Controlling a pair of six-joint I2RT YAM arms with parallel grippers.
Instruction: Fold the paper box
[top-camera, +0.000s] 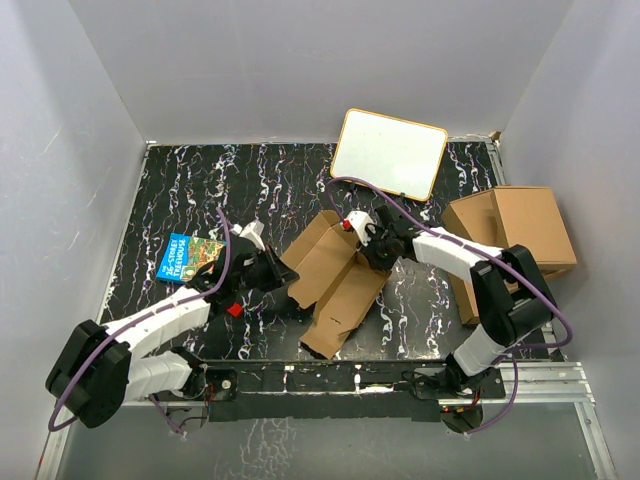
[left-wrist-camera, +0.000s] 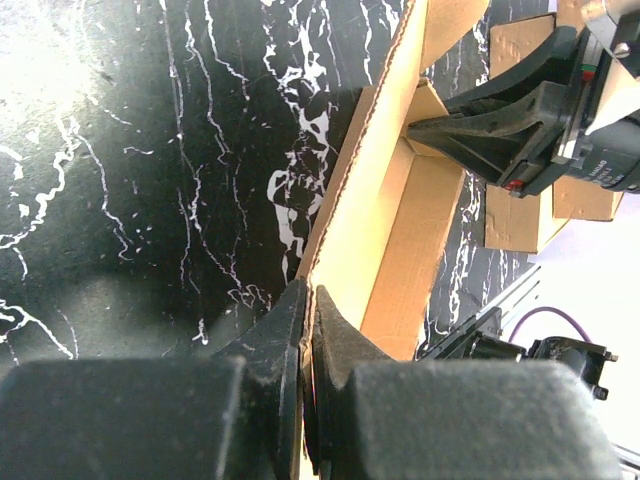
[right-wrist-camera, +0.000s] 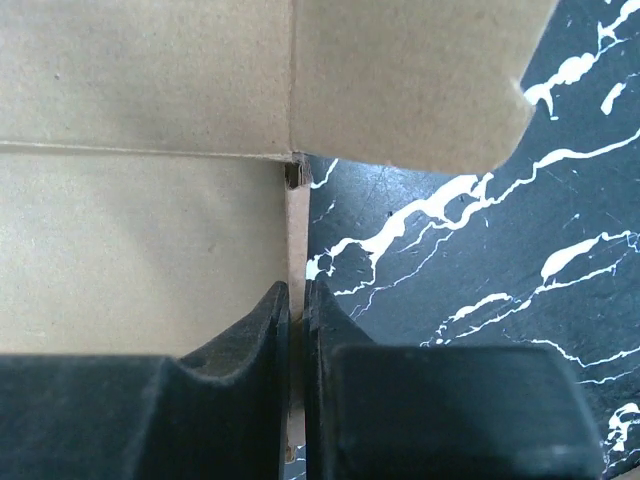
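The paper box (top-camera: 335, 280) is a brown corrugated cardboard piece, partly folded, lying in the middle of the black marbled table. My left gripper (top-camera: 283, 272) is shut on its left wall; in the left wrist view that raised wall (left-wrist-camera: 365, 190) runs up from between my fingertips (left-wrist-camera: 308, 297). My right gripper (top-camera: 368, 250) is shut on the opposite edge. The right wrist view shows a thin cardboard edge (right-wrist-camera: 297, 240) pinched between the black fingers (right-wrist-camera: 268, 330), with a flap (right-wrist-camera: 410, 80) above it.
A blue picture book (top-camera: 188, 256) lies left of the left arm. A white board (top-camera: 390, 152) leans at the back. Larger brown cardboard boxes (top-camera: 515, 235) are stacked at the right. Grey walls enclose the table on three sides.
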